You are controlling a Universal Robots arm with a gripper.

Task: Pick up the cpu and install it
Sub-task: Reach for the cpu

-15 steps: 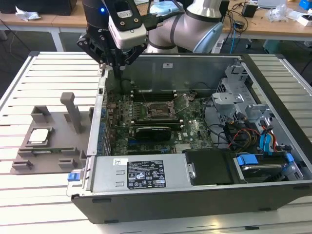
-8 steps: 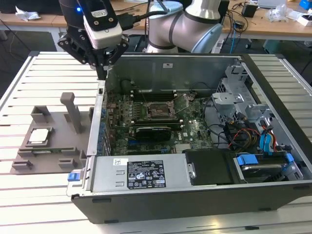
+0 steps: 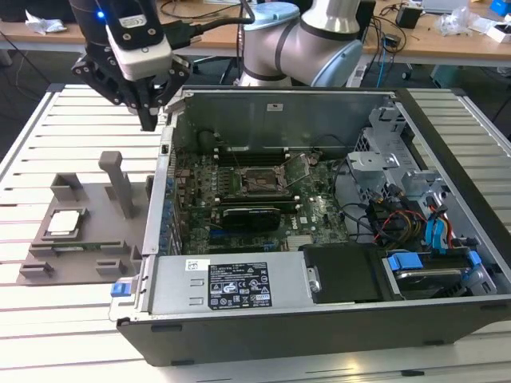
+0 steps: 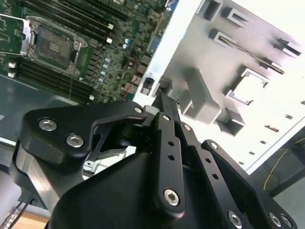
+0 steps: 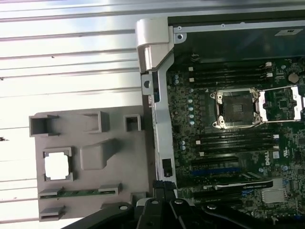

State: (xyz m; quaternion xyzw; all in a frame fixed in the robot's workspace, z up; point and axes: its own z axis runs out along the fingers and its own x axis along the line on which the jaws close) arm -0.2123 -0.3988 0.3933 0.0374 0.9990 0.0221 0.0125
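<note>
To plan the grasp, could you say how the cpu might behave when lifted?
The cpu looks thin and flat: probably stiff, light, unlikely to roll. Recessed in the grey holder, it likely resists sideways pushes.

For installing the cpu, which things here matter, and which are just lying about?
Job: cpu, sitting in the grey tray; socket on the motherboard; gripper.
Lying about: power supply; drive cables; blue-tabbed drive.
</note>
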